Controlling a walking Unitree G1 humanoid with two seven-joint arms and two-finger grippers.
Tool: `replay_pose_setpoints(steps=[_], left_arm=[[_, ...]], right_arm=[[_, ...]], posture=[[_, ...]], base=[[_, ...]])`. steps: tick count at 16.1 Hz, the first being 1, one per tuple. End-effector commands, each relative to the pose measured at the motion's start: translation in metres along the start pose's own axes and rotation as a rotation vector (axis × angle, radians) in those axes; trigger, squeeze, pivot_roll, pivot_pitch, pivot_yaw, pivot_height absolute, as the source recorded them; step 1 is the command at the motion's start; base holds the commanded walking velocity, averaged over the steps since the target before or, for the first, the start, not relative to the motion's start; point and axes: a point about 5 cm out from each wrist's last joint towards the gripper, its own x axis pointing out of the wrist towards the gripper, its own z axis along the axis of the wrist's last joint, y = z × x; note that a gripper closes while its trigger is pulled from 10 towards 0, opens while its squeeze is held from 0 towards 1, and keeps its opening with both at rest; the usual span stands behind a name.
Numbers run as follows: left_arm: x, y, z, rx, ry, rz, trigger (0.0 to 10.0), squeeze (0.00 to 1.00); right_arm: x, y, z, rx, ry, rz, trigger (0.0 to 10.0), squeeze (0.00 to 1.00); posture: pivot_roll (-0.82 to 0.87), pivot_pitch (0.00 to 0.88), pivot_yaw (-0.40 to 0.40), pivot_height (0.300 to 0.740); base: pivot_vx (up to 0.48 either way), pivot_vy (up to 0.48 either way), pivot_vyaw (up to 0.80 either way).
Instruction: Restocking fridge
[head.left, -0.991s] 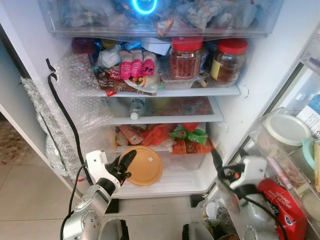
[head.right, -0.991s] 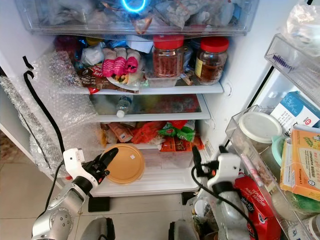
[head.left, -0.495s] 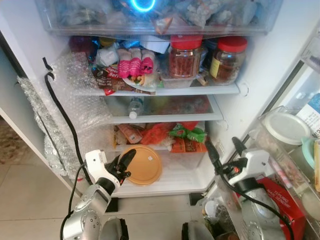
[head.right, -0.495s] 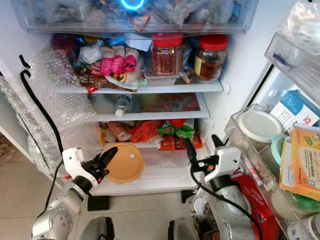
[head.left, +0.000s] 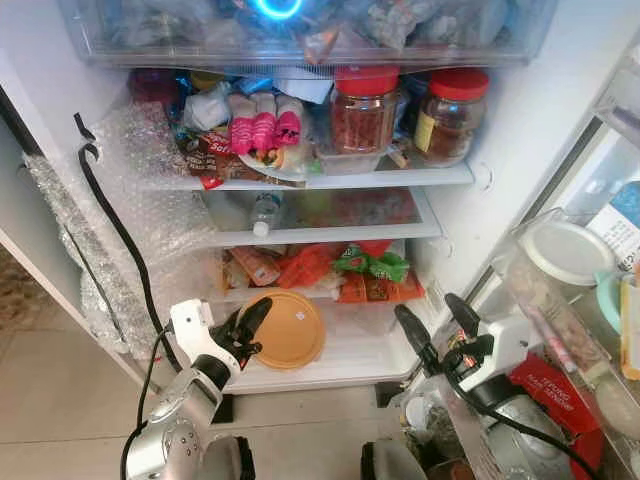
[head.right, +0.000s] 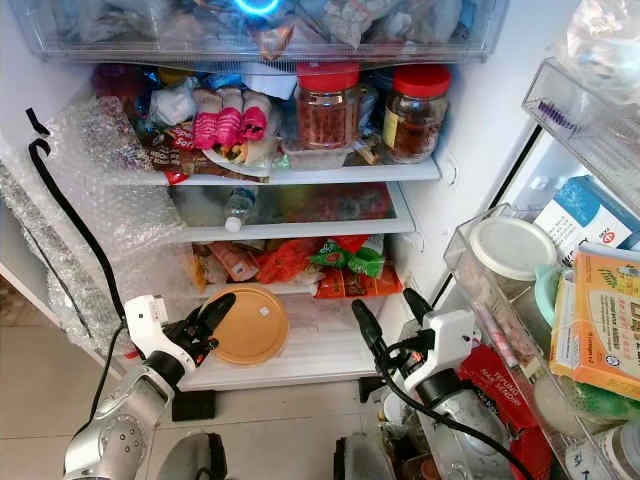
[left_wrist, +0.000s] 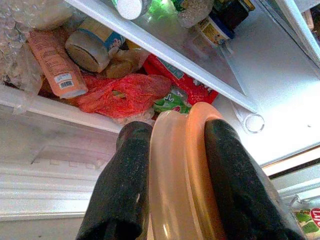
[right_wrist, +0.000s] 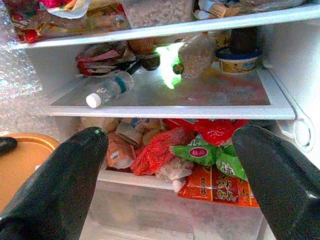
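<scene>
Left claw (head.left: 252, 325) is closed on the rim of a round orange lid (head.left: 290, 330), one black finger on each face of it, as the left wrist view shows plainly (left_wrist: 180, 170). The lid stands tilted on edge at the front of the fridge's lowest shelf (head.left: 350, 355), just before the clear drawer front, and leans toward the open doorway.

Right claw (head.left: 432, 325) hangs before the same shelf at its right end, fingers spread wide and holding nothing; it is well apart from the lid. In the right wrist view its two fingers (right_wrist: 60, 185) frame the lower compartments.

Behind the lid, the drawer compartment holds a red mesh bag (head.left: 310, 265), a green snack packet (head.left: 375, 265) and an orange packet (head.left: 380, 290) lying side by side. On the glass shelf above lies a small water bottle (head.left: 265, 212) with a white cap, on its side with the cap toward the front. The next shelf up carries two jars with red lids (head.left: 365, 110) standing upright near the right wall, and a plate of pink-wrapped items (head.left: 265, 130) to their left. Bubble wrap (head.left: 150, 200) lines the left wall of the fridge, with a black cable (head.left: 110, 215) running down across it.

To the right, the open door's bins hold a white-lidded tub (head.left: 565, 255) and a red packet (head.left: 555, 385).
</scene>
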Motion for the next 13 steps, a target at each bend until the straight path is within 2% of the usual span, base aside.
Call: replay_pose_setpoints(steps=[1, 4, 10, 13], left_arm=[[0.001, -0.003, 0.005, 0.008, -0.022, -0.016, 10.0, 0.0], [0.001, -0.003, 0.005, 0.008, -0.021, -0.015, 10.0, 0.0], [0.003, 0.0, 0.006, 0.017, -0.033, 0.014, 10.0, 0.0], [0.003, 0.0, 0.006, 0.017, -0.037, 0.017, 10.0, 0.0]], right_arm=[[0.001, -0.001, 0.009, -0.02, -0.018, 0.002, 10.0, 0.0], [0.007, -0.004, 0.022, -0.045, -0.051, -0.005, 10.0, 0.0], [0.009, -0.009, 0.013, -0.058, -0.015, -0.063, 10.0, 0.0], [0.009, -0.011, 0.009, -0.061, -0.003, -0.075, 10.0, 0.0]], posture=[[-0.18, 0.08, -0.026, 0.64], [-0.19, 0.081, -0.027, 0.64], [-0.18, 0.078, -0.027, 0.64], [-0.18, 0.069, -0.025, 0.64]], base=[[0.0, 0.0, 0.0], [0.0, 0.0, 0.0], [0.0, 0.0, 0.0], [0.319, 0.0, 0.0]])
